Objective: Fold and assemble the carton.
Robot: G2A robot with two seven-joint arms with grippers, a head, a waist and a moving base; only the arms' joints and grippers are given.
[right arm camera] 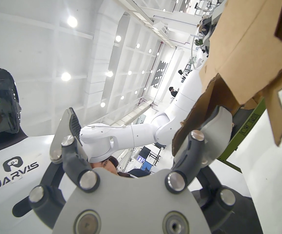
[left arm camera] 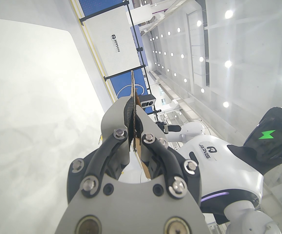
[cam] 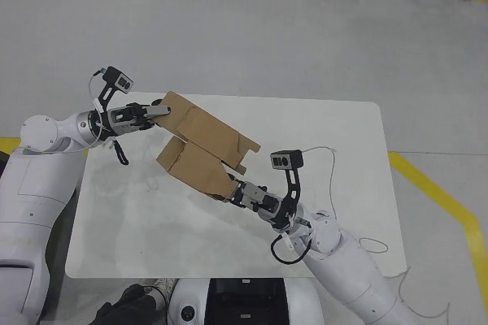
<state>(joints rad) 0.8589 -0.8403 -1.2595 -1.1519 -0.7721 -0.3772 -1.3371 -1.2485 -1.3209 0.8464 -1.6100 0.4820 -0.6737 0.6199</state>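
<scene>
The brown carton sits half-folded over the white table, between the two arms. The left claw is clamped on one end's edge. The right claw gapes wide, with one finger against a flap at the other end.

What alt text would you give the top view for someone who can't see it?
A partly folded brown carton is held over a white table between two robot arms. The left gripper grips its far corner, and the right gripper meets its near end.
</scene>
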